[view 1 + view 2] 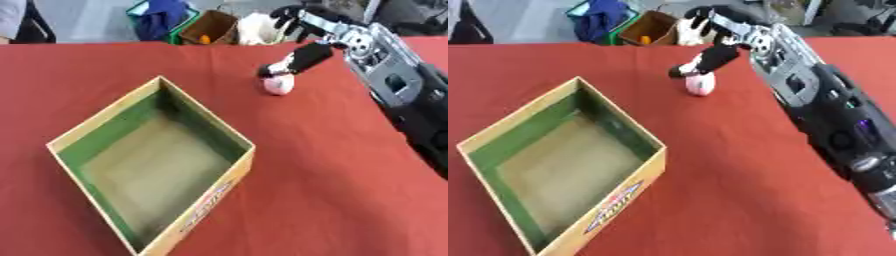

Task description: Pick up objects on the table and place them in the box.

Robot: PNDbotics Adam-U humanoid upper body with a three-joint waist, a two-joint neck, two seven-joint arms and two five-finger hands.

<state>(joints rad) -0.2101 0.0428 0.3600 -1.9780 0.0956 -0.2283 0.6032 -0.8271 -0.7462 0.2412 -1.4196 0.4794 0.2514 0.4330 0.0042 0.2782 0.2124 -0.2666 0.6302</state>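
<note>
Robot hand on the right reaches in from the upper right corner, its black-and-silver arm running down the right side of both views. One dark finger stretches down and to the left, and its tip hovers above a small pale ball with a pinkish tint. The other fingers bunch up behind, near the far edge of the tabletop; none of them curl round the ball, and from what shows the finger is only held above it, without touching. The ball rests on the red tabletop, well apart from the box and beyond its far right corner.

The box is an open cardboard carton standing cornerwise to the camera at the left, with green inner walls, a plain tan floor and a printed label on its near right outer side. Nothing lies inside it.

Beyond the far edge stand a blue bag, a brown carton and something white beside it
</note>
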